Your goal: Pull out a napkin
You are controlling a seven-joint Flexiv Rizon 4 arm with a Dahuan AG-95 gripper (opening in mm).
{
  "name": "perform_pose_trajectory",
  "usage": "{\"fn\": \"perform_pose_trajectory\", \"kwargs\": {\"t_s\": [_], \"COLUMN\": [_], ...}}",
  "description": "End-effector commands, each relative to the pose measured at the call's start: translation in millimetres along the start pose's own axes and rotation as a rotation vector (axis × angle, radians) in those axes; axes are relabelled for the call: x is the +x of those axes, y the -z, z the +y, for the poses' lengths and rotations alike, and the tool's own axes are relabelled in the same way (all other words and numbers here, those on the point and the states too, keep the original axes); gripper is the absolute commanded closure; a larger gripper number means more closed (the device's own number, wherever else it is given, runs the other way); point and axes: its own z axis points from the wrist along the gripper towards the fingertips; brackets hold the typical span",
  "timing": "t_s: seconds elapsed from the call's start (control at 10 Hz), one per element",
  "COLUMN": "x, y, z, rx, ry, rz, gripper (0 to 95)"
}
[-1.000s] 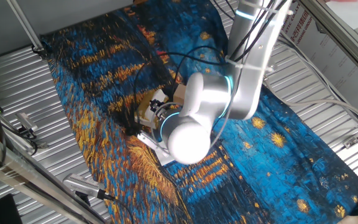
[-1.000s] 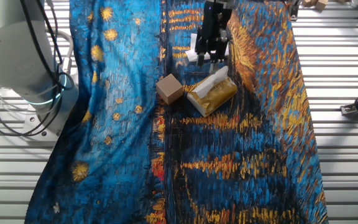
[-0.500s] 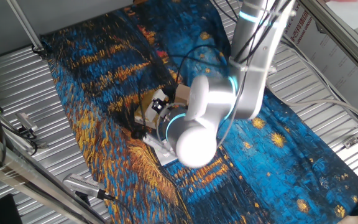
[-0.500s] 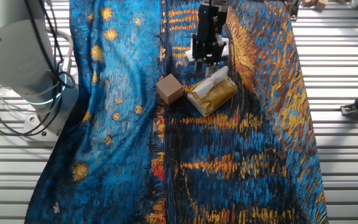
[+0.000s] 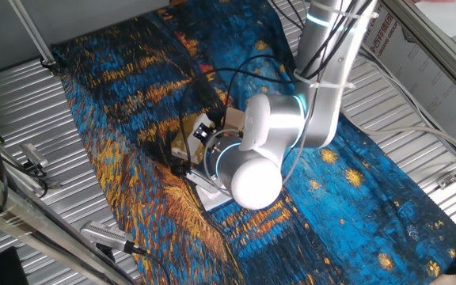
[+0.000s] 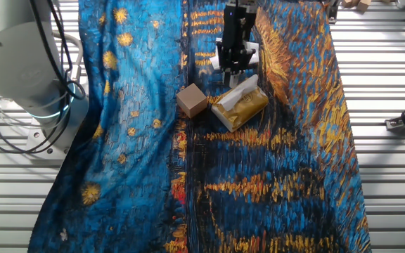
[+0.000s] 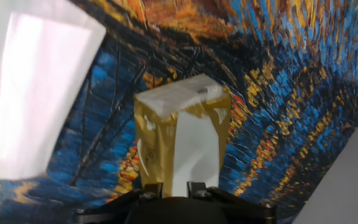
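Approach step, judging by the pose: gripper [image 6: 233,65] poised just above the napkin [image 7: 194,149] poking from the yellow-gold packet [image 6: 241,107] on the tabletop [image 6: 273,183], fingers' spread impossible to tell, next calling for a descent and a pinch on that white tuft.

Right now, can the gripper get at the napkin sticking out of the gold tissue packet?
Probably yes. The gripper hangs just above the napkin, which pokes out of the gold tissue packet with nothing covering it. The brown cube sits off to one side, clear of the path.
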Motion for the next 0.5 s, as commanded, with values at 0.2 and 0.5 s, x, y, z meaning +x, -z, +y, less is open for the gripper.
{"fn": "perform_pose_trajectory", "kwargs": {"t_s": [0.2, 0.5], "x": [-2.3, -5.8], "y": [-0.3, -1.4], "z": [-3.0, -7.9], "rx": [0.000, -0.003], "ry": [0.014, 0.023], "rz": [-0.013, -0.019], "gripper": [57.0, 57.0]}}
